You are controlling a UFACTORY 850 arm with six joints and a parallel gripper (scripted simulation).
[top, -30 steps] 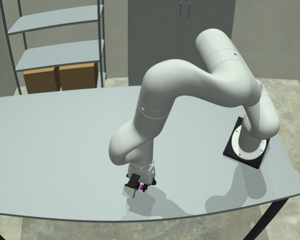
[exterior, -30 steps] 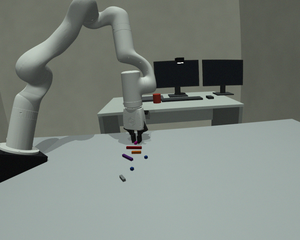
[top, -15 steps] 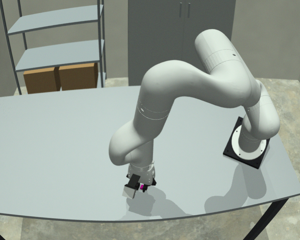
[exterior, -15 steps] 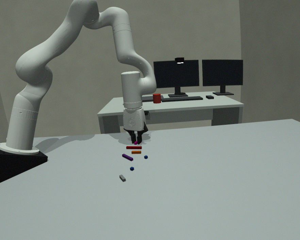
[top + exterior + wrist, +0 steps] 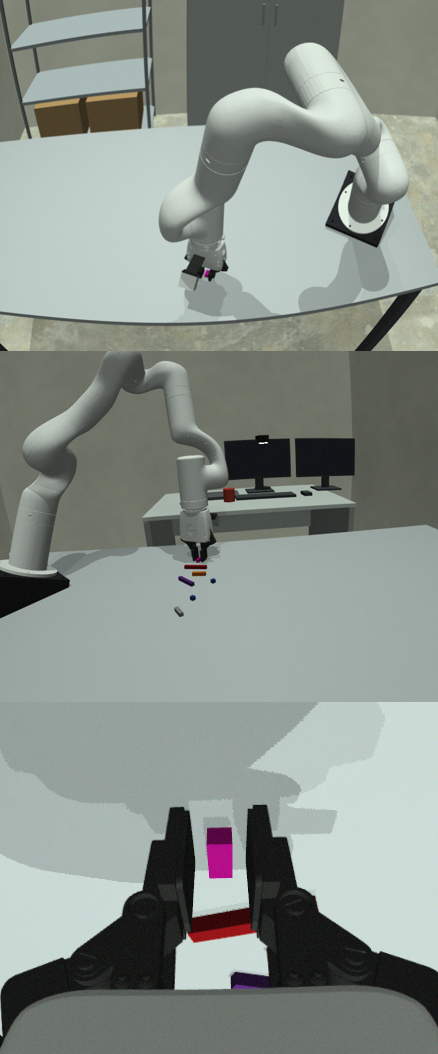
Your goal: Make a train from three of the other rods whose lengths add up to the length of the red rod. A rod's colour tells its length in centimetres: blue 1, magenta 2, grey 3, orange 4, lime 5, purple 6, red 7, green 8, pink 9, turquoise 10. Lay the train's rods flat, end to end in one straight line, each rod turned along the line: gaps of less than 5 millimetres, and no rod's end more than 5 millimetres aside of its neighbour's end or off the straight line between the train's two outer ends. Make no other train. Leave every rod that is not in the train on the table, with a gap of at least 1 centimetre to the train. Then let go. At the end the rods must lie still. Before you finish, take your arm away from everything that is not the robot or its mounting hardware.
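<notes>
Gripper (image 5: 220, 852) straddling the magenta rod (image 5: 220, 859) near the table's (image 5: 73, 205) front edge.

The short rod is lying flat, its long axis running along the gap between the fingers. The jaws are standing partly open with daylight on both sides of the rod, gripping nothing. The red rod (image 5: 222, 925) is lying crosswise just beside it.

An office-style robotics lab.
Twin monitors (image 5: 288, 457) and keyboard (image 5: 265, 495) on the back desk (image 5: 255, 506); shelf rack (image 5: 147, 54), cardboard boxes (image 5: 87, 114), grey cabinet (image 5: 226, 54) behind.
</notes>
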